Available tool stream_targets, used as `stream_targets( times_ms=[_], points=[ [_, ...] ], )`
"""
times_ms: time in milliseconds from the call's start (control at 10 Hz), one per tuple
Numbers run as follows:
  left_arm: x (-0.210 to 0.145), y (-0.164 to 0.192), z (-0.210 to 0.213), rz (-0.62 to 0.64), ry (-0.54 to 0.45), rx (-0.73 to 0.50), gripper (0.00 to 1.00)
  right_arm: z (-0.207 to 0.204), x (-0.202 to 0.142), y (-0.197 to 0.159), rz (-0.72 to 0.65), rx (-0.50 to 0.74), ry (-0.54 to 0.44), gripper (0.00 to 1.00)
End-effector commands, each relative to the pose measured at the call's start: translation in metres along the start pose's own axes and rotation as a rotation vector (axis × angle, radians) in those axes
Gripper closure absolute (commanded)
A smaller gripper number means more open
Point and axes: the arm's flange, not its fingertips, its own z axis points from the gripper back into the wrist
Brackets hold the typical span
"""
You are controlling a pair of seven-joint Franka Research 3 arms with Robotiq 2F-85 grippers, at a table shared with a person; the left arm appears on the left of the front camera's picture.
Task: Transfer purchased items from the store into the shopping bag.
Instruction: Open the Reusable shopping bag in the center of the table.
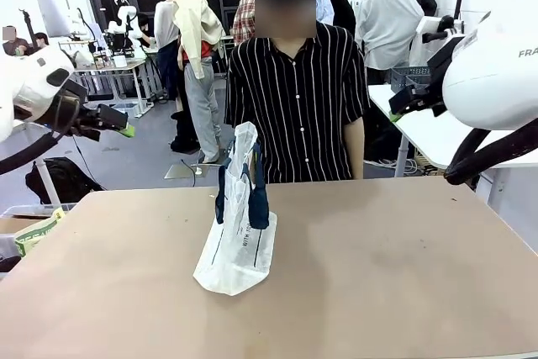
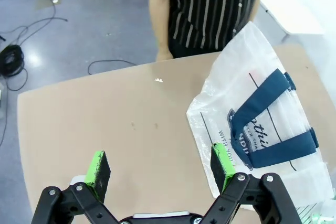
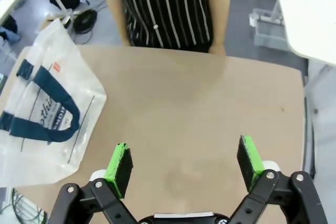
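- On the counter (image 1: pixel 378 275), left of its middle in the front view, the shopping bag (image 1: pixel 239 233) stands upright with its base spread flat on the surface
- Bag material: translucent whitish plastic; the navy strap handles (image 1: pixel 256 195) hang down its side
- Left wrist view: the shopping bag (image 2: pixel 247 66) shows dark lettering (image 2: pixel 257 132) under the crossed handles, too small to read in full
- Right wrist view: the shopping bag (image 3: pixel 47 93) sits near the counter's edge at picture left, with bare counter (image 3: pixel 199 98) beside it
- Left pincer (image 1: pixel 126 129): raised above the counter's left edge, well apart from the bag
- Left pincer (image 2: pixel 160 166), own camera: jaws wide, nothing between the green pads (image 2: pixel 97 169); the bag lies just past the picture-right pad, contact cannot be told
- Right pincer (image 1: pixel 397 113): raised at the right side, clear of the counter, well apart from the bag
- Right pincer (image 3: pixel 184 163), own camera: jaws wide, nothing held, bare counter below
- Far side: a person (image 1: pixel 298 98) in a dark striped shirt stands against the counter, directly behind the bag
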Motion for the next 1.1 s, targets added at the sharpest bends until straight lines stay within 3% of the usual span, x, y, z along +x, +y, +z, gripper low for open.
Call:
stream_targets(
  times_ms=[0,200,400,600,800,900,1000],
  points=[
    [0.0,0.011,0.011,0.0,-0.016,0.038,0.0,0.004,0.002,-0.016,-0.02,-0.031,-0.014,0.0],
    [0.01,-0.011,-0.01,0.01,-0.023,-0.073,0.0,-0.006,0.008,0.015,-0.014,0.09,0.03,0.0],
    [0.054,-0.043,-0.04,0.001,-0.036,-0.185,0.0,-0.028,0.036,0.064,-0.05,0.174,0.138,0.0],
    [0.091,-0.083,-0.064,-0.007,0.045,-0.25,0.0,-0.054,0.053,0.105,-0.145,0.254,0.272,0.0],
    [0.101,-0.121,-0.107,0.067,0.141,-0.268,0.0,-0.071,0.055,0.137,-0.142,0.333,0.362,0.0],
    [0.08,-0.114,-0.06,-0.002,0.038,-0.235,0.0,-0.055,0.039,0.125,-0.101,0.276,0.262,0.0],
    [0.08,-0.114,-0.06,-0.002,0.038,-0.235,0.0,-0.055,0.039,0.125,-0.101,0.276,0.262,0.0]
  ],
)
